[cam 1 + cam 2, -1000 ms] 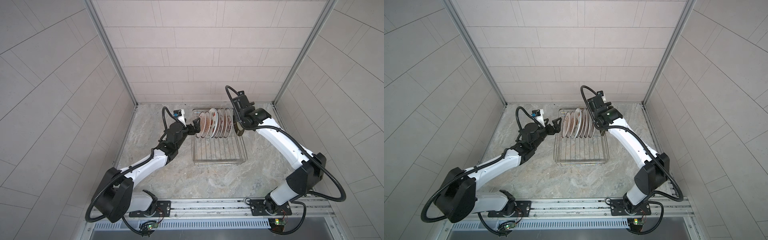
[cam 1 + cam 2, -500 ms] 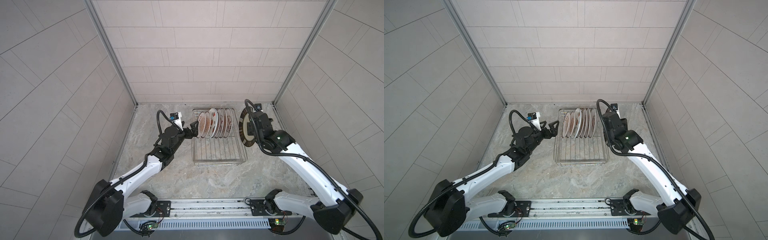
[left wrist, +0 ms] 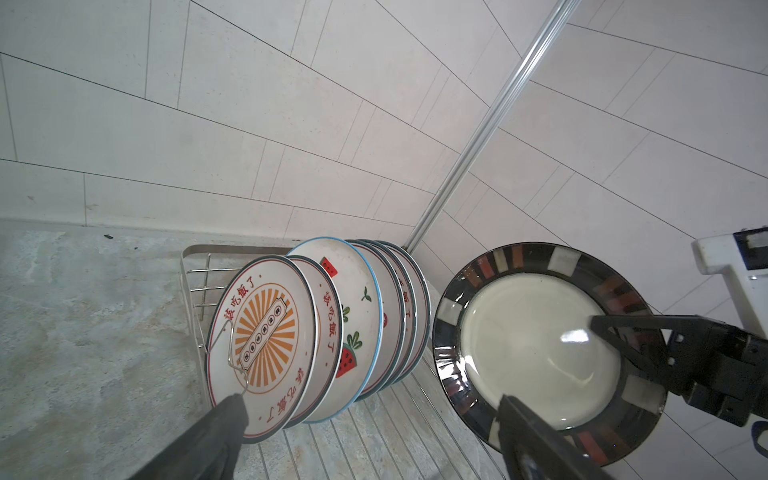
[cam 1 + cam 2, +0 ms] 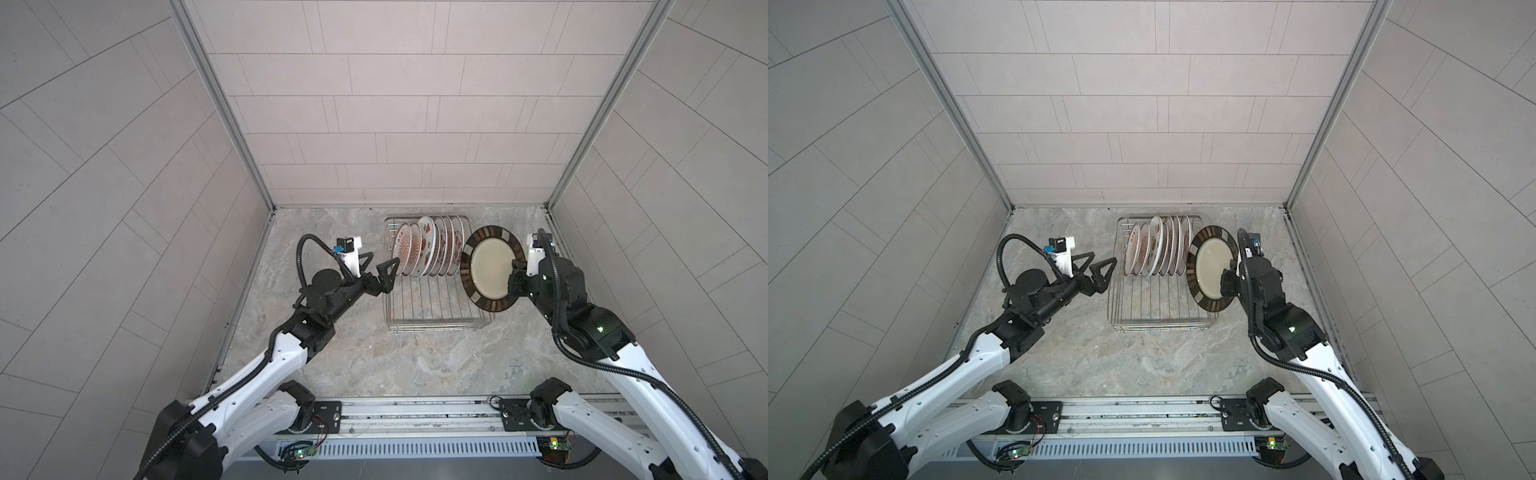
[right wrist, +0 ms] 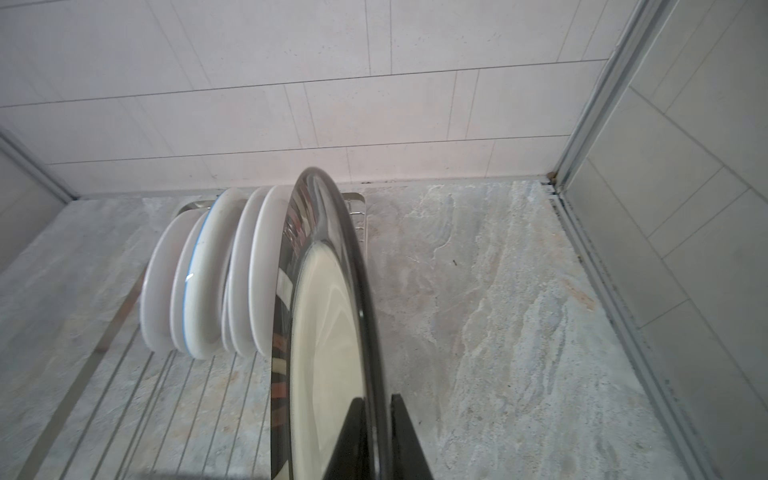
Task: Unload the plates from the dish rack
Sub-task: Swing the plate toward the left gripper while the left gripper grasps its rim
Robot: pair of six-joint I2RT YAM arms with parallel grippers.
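In both top views the racked plates [image 4: 430,251] overlap so closely that only the leftmost face shows; the prints behind it are slivers, too small to read. Right of centre, the dark-rimmed plate [image 4: 488,266] hides part of the right rim of the rack [image 4: 432,326]. In the right wrist view that plate and the right claw [image 5: 376,401] run off the frame's edge. In the left wrist view the left claw [image 3: 369,399] shows only two fingers [image 3: 208,436], both cut off.

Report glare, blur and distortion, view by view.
Left wrist view: bright glare on the dark-rimmed plate. Right wrist view: that plate's near edge is blurred, racked plates soft. Both top views: sharp, wall tiles slightly bowed toward the edges.
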